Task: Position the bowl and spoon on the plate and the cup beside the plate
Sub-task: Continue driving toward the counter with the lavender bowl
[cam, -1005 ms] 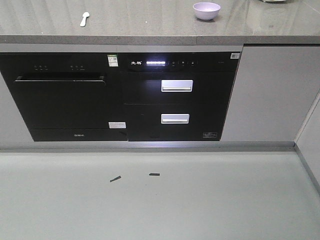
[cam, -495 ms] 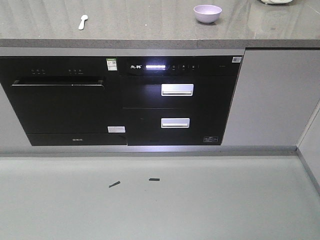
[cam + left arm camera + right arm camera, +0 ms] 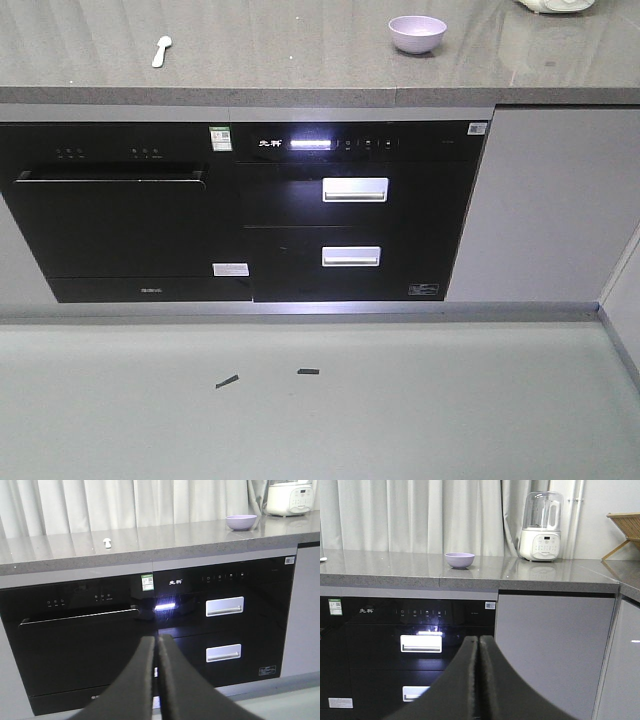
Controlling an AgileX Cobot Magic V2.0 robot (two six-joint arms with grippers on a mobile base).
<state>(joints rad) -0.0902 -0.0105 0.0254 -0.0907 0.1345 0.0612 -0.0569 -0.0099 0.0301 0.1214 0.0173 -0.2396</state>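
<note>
My left hand (image 3: 156,645) and right hand (image 3: 479,641) are closed, empty; the bowl (image 3: 417,33) and spoon (image 3: 161,51) lie well apart on the bench (image 3: 290,50)

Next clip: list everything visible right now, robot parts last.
countertop: one, grey, across the top.
bowl: one, lavender, on the countertop, right.
spoon: one, pale, on the countertop, left, apart from bowl.
built-in appliances: two, black, under the countertop.
blender-like machine: one, white, countertop, right of bowl.
curtains: white, behind the countertop.
wooden rack: one, far right, cut off.
scraps: two, dark, on the floor.
plate, cup: none in view.
left gripper: one, black, shut, empty.
right gripper: one, black, shut, empty.
</note>
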